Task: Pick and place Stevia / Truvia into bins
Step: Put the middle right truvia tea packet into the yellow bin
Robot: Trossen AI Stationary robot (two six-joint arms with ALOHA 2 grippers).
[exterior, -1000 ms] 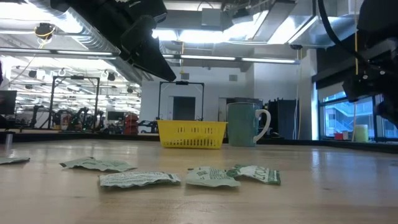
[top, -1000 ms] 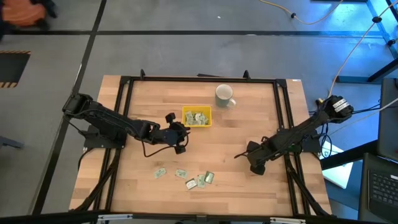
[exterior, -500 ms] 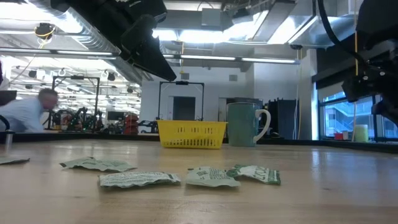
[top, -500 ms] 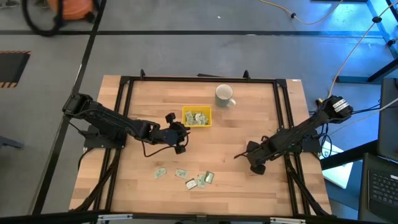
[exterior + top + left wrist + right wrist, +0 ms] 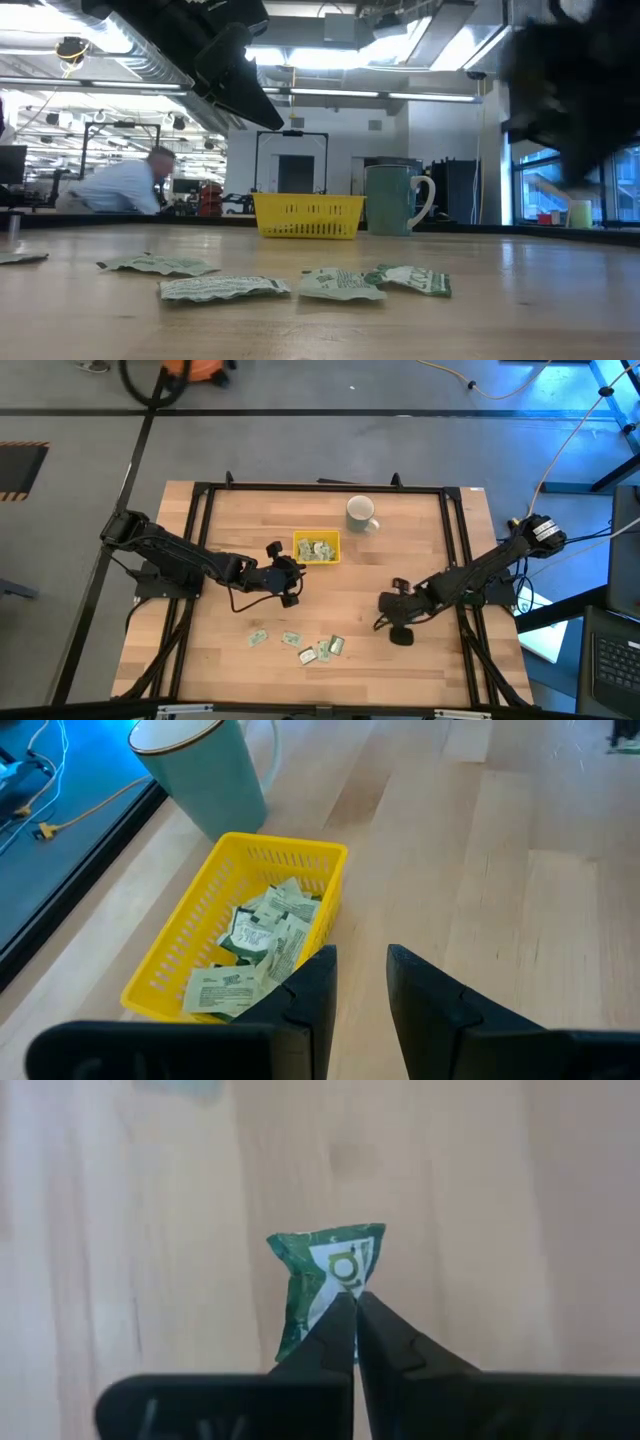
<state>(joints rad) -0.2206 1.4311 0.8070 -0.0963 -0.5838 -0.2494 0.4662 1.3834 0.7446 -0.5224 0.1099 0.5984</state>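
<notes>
Several pale green and white Stevia sachets (image 5: pixel 300 645) lie flat on the wooden table near its front; in the low view they are spread out (image 5: pixel 345 283). More sachets lie in the yellow bin (image 5: pixel 316 547), which stands at the table's middle rear (image 5: pixel 240 955). My left gripper (image 5: pixel 362 970) hangs open just beside the bin's near end, with nothing between its fingers (image 5: pixel 290 582). My right gripper (image 5: pixel 353 1308), right of the loose sachets (image 5: pixel 383 622), is shut on one green and white sachet (image 5: pixel 325 1285). My right gripper pinches one end of the sachet (image 5: pixel 338 1302) between its two fingertips. The rest of the crumpled sachet stands out past the fingertips. The fingers slant down from the table's right. The sachet looks sharp against the blurred tabletop and seems clear of it.
A pale green mug (image 5: pixel 360 512) stands right of the bin, toward the far edge. A black frame (image 5: pixel 320 487) runs around the tabletop. Bare wood lies between the two grippers. A person (image 5: pixel 125 185) moves in the room behind.
My right gripper has shifted a little toward the table's left and risen, rolling about its wrist; in the low view it is now a large dark blur. A person has walked across the room behind the table.
</notes>
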